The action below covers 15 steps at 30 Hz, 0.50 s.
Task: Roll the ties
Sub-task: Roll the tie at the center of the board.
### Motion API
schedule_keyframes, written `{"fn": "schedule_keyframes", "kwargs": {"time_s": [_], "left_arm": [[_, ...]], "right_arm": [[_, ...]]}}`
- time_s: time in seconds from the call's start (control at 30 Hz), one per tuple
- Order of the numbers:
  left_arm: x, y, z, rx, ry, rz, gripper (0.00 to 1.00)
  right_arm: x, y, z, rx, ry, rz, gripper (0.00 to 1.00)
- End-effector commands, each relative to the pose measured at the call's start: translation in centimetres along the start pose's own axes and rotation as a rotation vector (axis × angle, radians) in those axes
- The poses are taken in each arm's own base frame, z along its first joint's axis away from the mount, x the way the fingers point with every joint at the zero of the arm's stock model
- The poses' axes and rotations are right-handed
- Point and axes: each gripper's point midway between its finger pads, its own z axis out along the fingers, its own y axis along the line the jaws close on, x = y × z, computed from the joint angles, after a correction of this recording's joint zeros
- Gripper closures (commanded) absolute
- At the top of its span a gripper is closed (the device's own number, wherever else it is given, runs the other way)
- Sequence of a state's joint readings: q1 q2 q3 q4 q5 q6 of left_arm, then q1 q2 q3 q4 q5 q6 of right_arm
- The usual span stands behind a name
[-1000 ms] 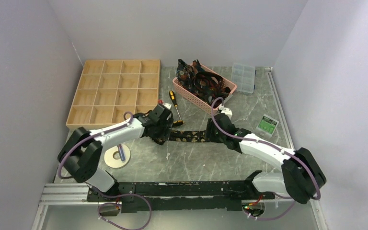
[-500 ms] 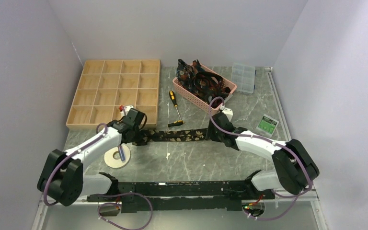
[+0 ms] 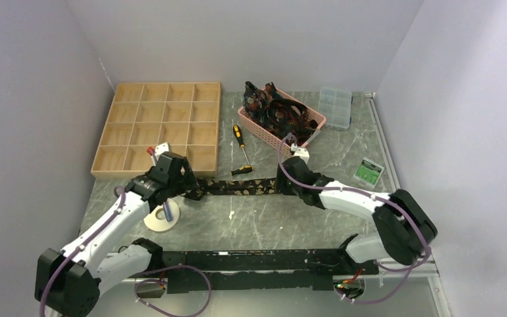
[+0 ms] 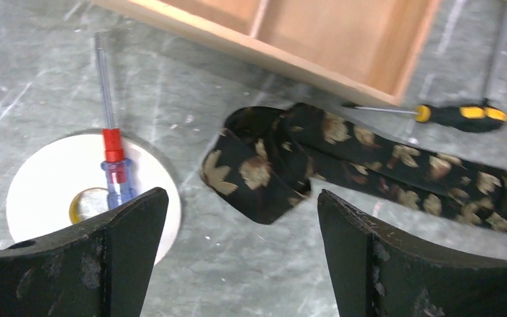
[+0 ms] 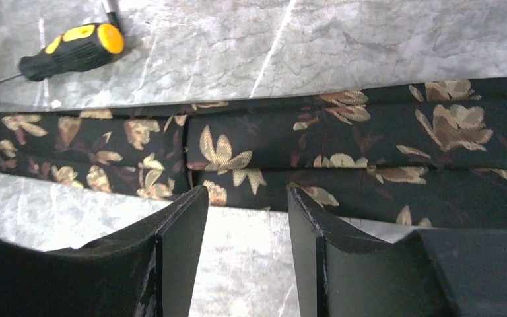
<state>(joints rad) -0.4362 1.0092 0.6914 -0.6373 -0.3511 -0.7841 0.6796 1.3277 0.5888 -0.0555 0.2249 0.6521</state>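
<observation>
Tie (image 3: 241, 187) before tray (image 3: 109, 173), basket (image 3: 264, 133); screwdriver (image 3: 241, 170) just behind tie, perhaps touching.

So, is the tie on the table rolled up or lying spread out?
Mostly spread: the tie has only its left end curled into a loose loop; the rest lies stretched out on the table.

The tie (image 4: 264, 165) lying flat is black with tan-gold leaves. The ties (image 3: 280, 113) in the pink basket (image 3: 267, 135) are black with reddish-orange marks. The table (image 3: 270, 218) is grey marble with white veins. The tray (image 3: 166, 84) is pale wood. 2 screwdrivers are yellow and black, the other screwdriver (image 4: 115, 173) blue and red. The roll (image 4: 39, 191) is white.
</observation>
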Motion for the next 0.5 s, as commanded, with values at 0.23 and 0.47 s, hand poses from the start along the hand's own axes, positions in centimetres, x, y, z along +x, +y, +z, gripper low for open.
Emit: {"fn": "schedule_keyframes", "kwargs": {"time_s": [0.23,0.47], "left_arm": [[2.3,-5.0,-1.0,0.216,0.099,0.197,0.06],[3.4,-5.4,1.1,0.111,0.173,0.282,0.06]], "right_arm": [[2.3,-6.7,1.9,0.165,0.129,0.205,0.5],[1.0,-9.2,-0.3,0.196,0.096,0.273,0.49]]}}
